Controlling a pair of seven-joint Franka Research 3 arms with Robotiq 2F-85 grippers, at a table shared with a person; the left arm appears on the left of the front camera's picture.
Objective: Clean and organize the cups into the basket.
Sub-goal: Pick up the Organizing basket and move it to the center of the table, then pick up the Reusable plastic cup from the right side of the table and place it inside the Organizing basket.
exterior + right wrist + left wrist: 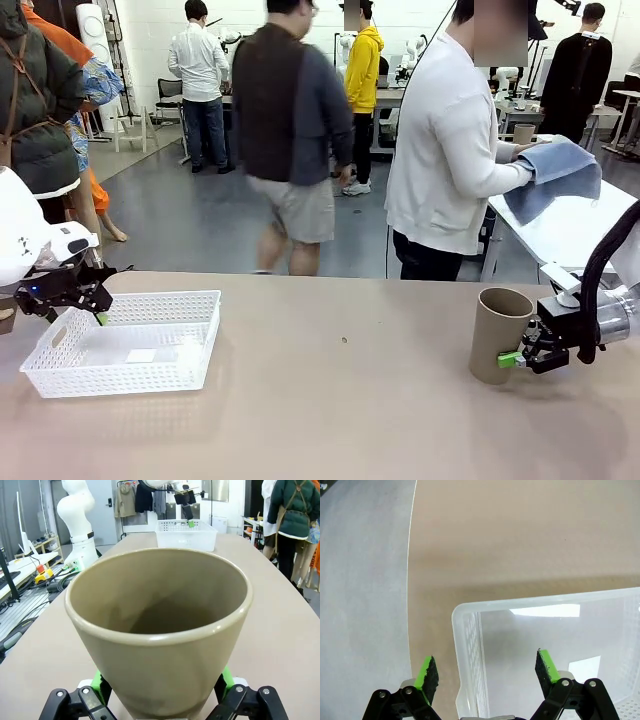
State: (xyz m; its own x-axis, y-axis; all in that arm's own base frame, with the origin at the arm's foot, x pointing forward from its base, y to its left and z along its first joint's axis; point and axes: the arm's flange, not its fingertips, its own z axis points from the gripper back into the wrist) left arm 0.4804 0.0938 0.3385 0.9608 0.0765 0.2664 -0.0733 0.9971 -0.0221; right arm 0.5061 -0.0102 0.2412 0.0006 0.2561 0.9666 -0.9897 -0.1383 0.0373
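A tan cup (497, 335) stands upright on the table at the right. My right gripper (517, 357) is open, with its green pads on either side of the cup's lower part. In the right wrist view the cup (160, 625) sits close between the fingers (100, 680), its mouth open and nothing inside. The white lattice basket (120, 380) sits at the left with no cup in it. My left gripper (97, 310) hovers open over its left end. In the left wrist view that gripper (487, 669) has one finger on each side of the basket's short wall (466, 650).
Across the table a person holds a blue cloth (555, 170) over a white side table (570, 235). Another tan cup (523, 133) stands on a table farther back. The tan tabletop (340, 400) lies bare between basket and cup. More people walk in the background.
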